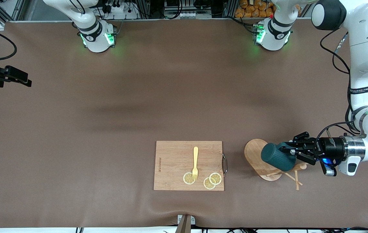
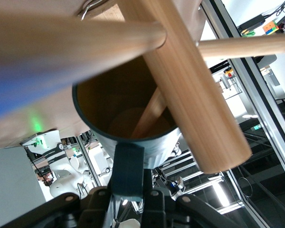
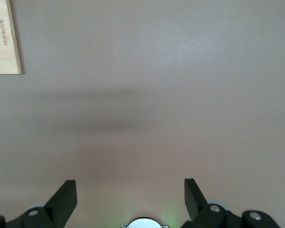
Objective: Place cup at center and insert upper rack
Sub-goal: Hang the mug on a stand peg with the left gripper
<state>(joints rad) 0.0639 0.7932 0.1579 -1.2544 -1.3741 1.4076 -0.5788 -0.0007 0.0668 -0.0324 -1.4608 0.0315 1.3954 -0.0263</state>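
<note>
cutting board (image 1: 174, 155): a small line of print runs along the edge toward the right arm's end, too small to read
cutting board edge in right wrist view (image 3: 4, 33): same print, letters not legible
left arm link (image 1: 360, 90): a dark band with white lettering, not readable
other labels or numbers: none can be read

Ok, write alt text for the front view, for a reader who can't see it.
The left gripper is shut on the handle of a dark teal cup, held sideways over a wooden mug rack lying toward the left arm's end of the brown table. Beside it, a cutting board carries a yellow fork and lemon slices. The right arm waits, its gripper open at the far left edge.
</note>
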